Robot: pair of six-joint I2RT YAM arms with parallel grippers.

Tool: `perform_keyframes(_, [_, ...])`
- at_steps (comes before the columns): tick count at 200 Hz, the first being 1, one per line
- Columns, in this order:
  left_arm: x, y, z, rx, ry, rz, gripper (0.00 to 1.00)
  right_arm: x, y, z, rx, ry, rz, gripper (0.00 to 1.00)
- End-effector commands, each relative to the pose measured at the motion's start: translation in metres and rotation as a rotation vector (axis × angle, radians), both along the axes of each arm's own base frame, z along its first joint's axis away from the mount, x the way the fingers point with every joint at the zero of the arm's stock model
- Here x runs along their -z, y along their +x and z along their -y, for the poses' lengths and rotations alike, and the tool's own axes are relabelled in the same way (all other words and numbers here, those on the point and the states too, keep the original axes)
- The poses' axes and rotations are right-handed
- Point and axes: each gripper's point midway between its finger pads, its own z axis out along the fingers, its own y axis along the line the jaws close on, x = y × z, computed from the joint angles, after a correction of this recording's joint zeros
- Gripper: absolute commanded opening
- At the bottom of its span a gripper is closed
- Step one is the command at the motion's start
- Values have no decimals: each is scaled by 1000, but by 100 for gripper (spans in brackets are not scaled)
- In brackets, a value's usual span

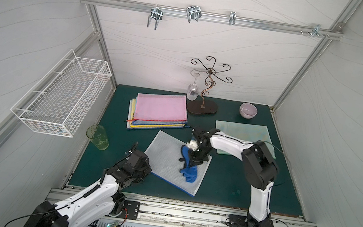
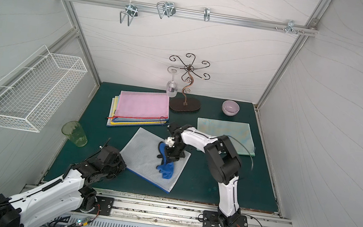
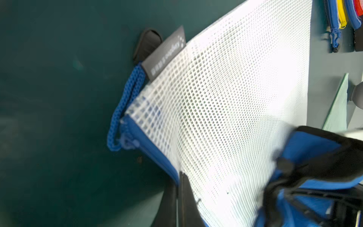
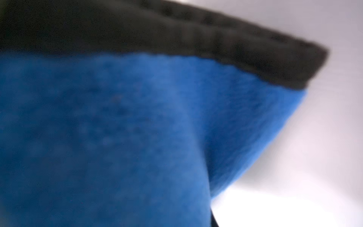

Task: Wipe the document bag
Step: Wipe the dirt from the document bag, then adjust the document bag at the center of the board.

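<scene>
Nearest the front rail, on the left, the left gripper [image 3: 178, 175] is clenched. Its two black fingers are pressed together, with their tips against the blue zipper edge of the document bag [image 1: 166, 158]. Whether they pinch that edge or only press on it cannot be told.

The bag is white mesh and lies flat on the green mat [image 1: 225, 186], turned at an angle in the near middle of the table. The left wrist view shows a blue cord pull [image 3: 125, 110] and a grey label [image 3: 165, 55] at one corner of it.

Over the right part of the bag, the right gripper [image 1: 190, 163] points down and grasps a blue cloth [image 1: 190, 176]. The cloth hangs from the jaws and its lower end lies on the mesh. The right wrist view is filled by that cloth, blurred, with a black hem.

Left of the bag, near the mat's left edge, stands a green cup [image 1: 97, 137]. Beyond the bag, on the left, is a stack of zip bags [image 1: 160, 111] with a pink one on top. To the right lies a pale green sheet [image 1: 241, 130], partly under the right arm.

At the far edge sit a lilac bowl [image 1: 248, 110] and a scrolled metal stand [image 1: 203, 107], with a wine glass [image 1: 192, 91] hanging upside down from it. A white wire basket [image 1: 61, 96] hangs on the left wall, and metal hooks [image 1: 155, 16] hang from the back rail.
</scene>
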Motion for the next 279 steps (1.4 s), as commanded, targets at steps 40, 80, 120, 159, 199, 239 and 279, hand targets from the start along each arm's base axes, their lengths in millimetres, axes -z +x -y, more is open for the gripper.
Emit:
perform_keyframes(40, [-4, 5, -4, -2, 10, 5, 0, -58, -12, -63, -143, 145, 34, 0])
perform_keyframes(80, [-11, 10, -3, 3, 11, 21, 0, -56, -61, -169, -261, 387, -160, 0])
perform_keyframes(120, [-29, 18, -10, -11, 10, 63, 0, -10, -36, -80, -51, 188, -208, 0])
perform_keyframes(159, [-92, 27, -33, -9, 39, 172, 0, -50, 1, 54, 84, -69, 21, 0])
perform_keyframes(199, [-188, 18, -53, 113, 234, 265, 0, -66, 6, 54, 168, 46, 36, 0])
perform_keyframes(239, [-288, 9, -94, 175, 570, 341, 0, -54, 1, 15, 172, 164, -52, 0])
perform_keyframes(279, [-363, 22, -102, 322, 793, 363, 0, -50, 0, -3, 140, 181, -53, 0])
